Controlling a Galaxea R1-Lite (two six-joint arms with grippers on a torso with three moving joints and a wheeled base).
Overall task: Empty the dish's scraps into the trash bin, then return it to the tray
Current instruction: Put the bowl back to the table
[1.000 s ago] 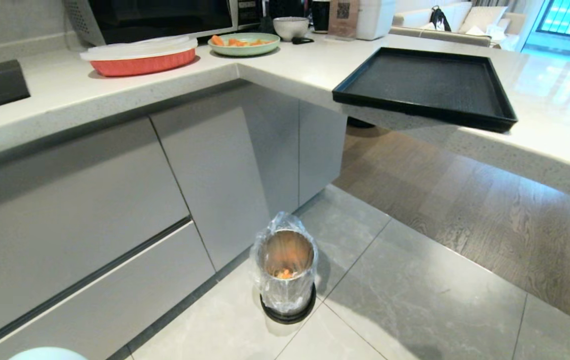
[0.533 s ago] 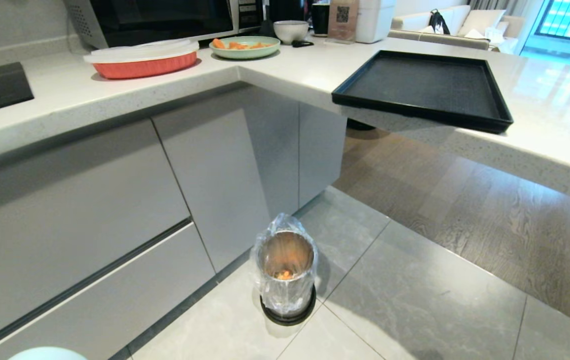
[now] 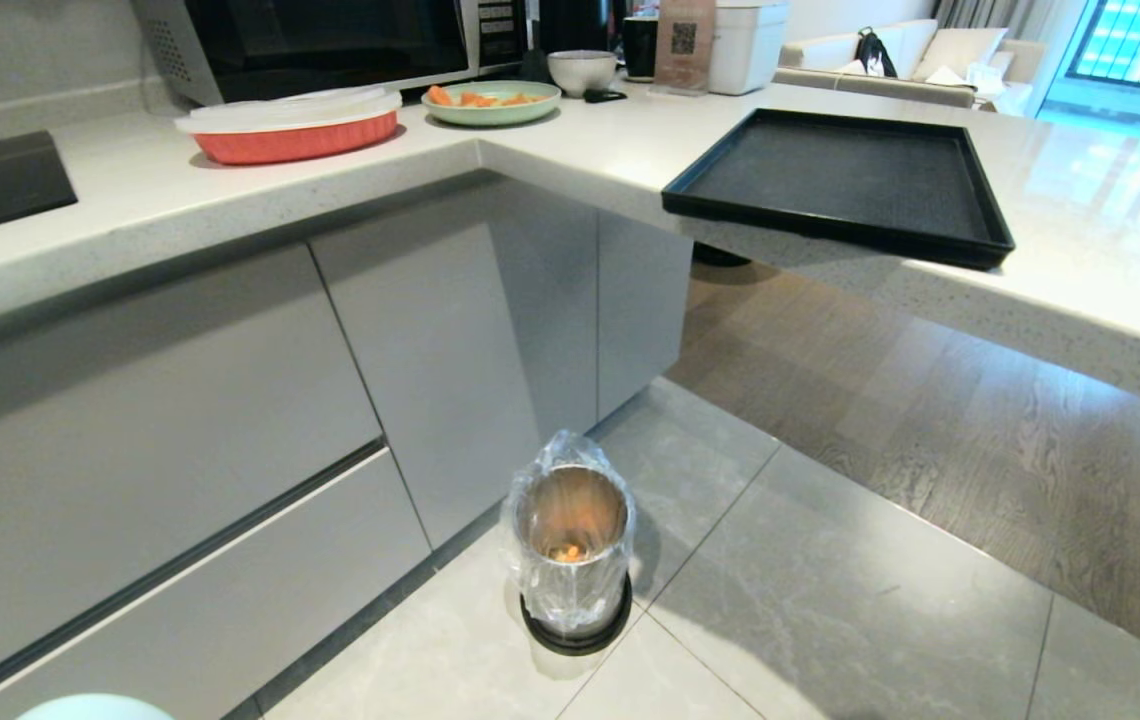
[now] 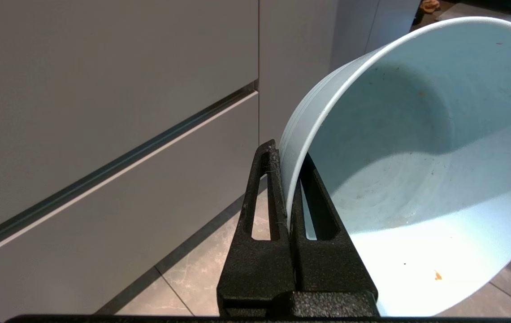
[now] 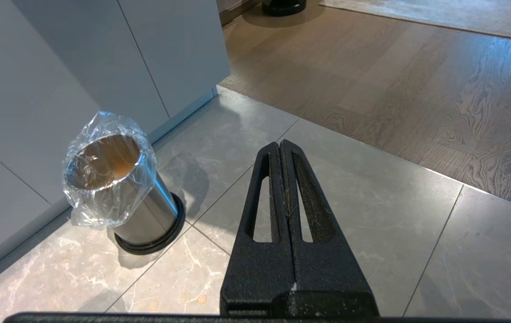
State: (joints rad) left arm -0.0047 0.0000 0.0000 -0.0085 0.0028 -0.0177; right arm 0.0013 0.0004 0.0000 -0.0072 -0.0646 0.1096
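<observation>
**Dish clamped at the rim, bin on the floor ahead**

Surroundings: grey flat-fronted cabinet drawers (image 4: pixel 103 112) stand close beside the left gripper (image 4: pixel 290 179), on the side away from the dish. Pale stone-look floor tiles (image 5: pixel 349 188) lie under both grippers; wood flooring (image 5: pixel 394 80) begins beyond the right gripper (image 5: pixel 281 150). The trash bin (image 5: pixel 121 197) stands on the tiles near the cabinet base, ahead of the right gripper and off to its cabinet side, well apart from it.

Pose: left gripper is clenched on the rim of the dish (image 4: pixel 417 179), one finger inside the wall, one outside. The dish is tipped on its side, its mouth facing the wrist camera. Right gripper hangs above the tiles, fingers pressed together, holding nothing.

Materials: the dish is smooth with a pale bluish inside; only tiny orange specks cling to it. The bin is shiny metal on a black round base, lined with crinkled clear plastic; orange scraps (image 3: pixel 568 551) lie at its bottom. The tray (image 3: pixel 840 180), matte black with a low rim, sits up on the pale countertop (image 3: pixel 570 150), one corner overhanging the edge.
</observation>
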